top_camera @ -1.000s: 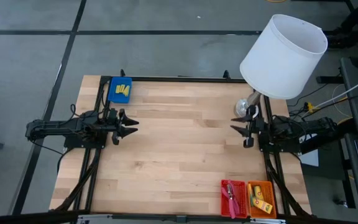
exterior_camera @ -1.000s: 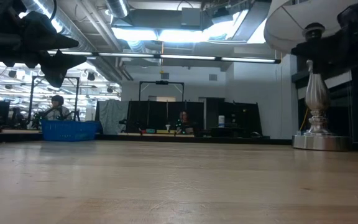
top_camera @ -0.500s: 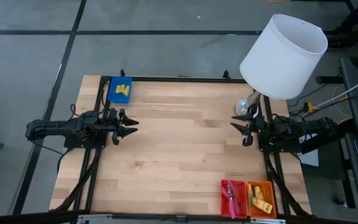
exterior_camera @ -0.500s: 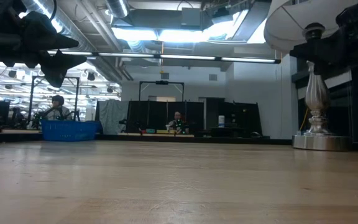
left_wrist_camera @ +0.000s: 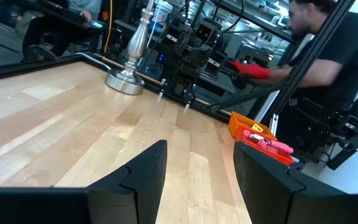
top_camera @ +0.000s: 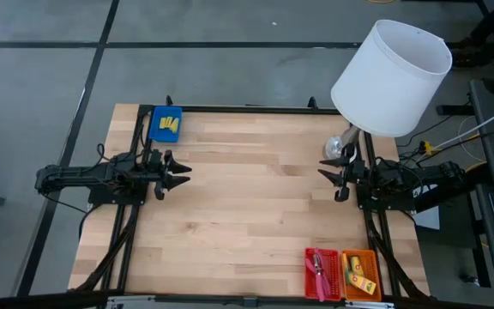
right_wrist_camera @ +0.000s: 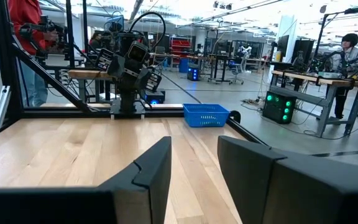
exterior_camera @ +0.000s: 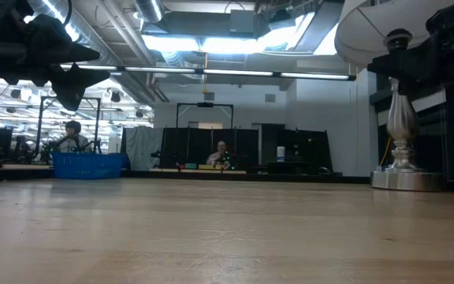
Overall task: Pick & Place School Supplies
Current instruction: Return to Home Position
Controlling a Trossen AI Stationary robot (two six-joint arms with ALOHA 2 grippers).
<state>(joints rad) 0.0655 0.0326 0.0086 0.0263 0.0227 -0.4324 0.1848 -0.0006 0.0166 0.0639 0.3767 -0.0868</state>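
Flanking a wooden workshop table (top_camera: 247,206), left end effector (top_camera: 183,171) and right end effector (top_camera: 322,171) gape — empty.

Pale wooden table (top_camera: 247,197), smooth; lamp base (exterior_camera: 404,180) shiny metal; blue bin (right_wrist_camera: 206,115) plastic.

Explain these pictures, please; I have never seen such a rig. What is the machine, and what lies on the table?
Two robot arms face each other across a wooden table. One picture looks straight down, one level along the tabletop, one from each wrist. The left gripper and right gripper have open fingers and hold nothing. Yellow pieces lie in a blue tray, red-handled tools in a red tray, yellow packets in an orange tray. A lamp stands beside the right arm.
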